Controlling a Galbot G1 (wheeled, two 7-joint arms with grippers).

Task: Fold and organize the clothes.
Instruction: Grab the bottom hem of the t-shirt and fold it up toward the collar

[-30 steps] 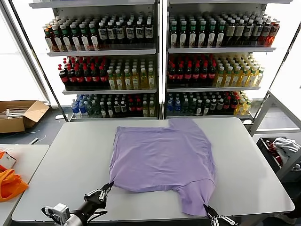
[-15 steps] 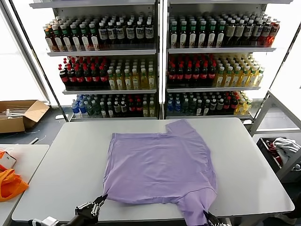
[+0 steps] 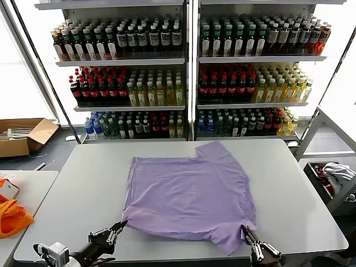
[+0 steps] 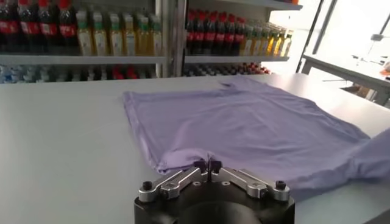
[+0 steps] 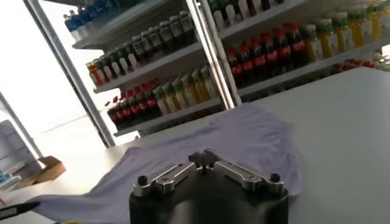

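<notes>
Head view: both arms enter low from the near table edge, left wrist in frame, fingers pointing up and away toward the shelves. Left gripper (image 3: 119, 226) sits at the near-left, fingertips closed together on the near-left corner of the T-shirt (image 3: 189, 194); left wrist view confirms, w/ the two tips (image 4: 207, 164) meeting on a small pinched ridge of the lavender hem. Right gripper (image 3: 245, 232) sits at the near-right, fingers brought together at the shirt's near-right corner, by the short sleeve; in the right wrist view the tips (image 5: 204, 159) touch each other w/ purple cloth right behind them, but cloth betw. the pads is not clearly seen.

T-shirt lies spread on the grey table (image 3: 83, 183), plain side up, roughly centred, w/ its far sleeve (image 3: 214, 151) reaching toward the far edge. Fabric is mostly flat, w/ soft wrinkles; near hem runs betw. the two grippers, slightly lifted at the left corner.

Surroundings: drink shelves (image 3: 189, 72) stand behind the table, stocked w/ bottles. Cardboard box (image 3: 22, 135) sits on the floor at far left. Orange fabric (image 3: 11, 218) rests on a side table to the left, well apart from the shirt.
</notes>
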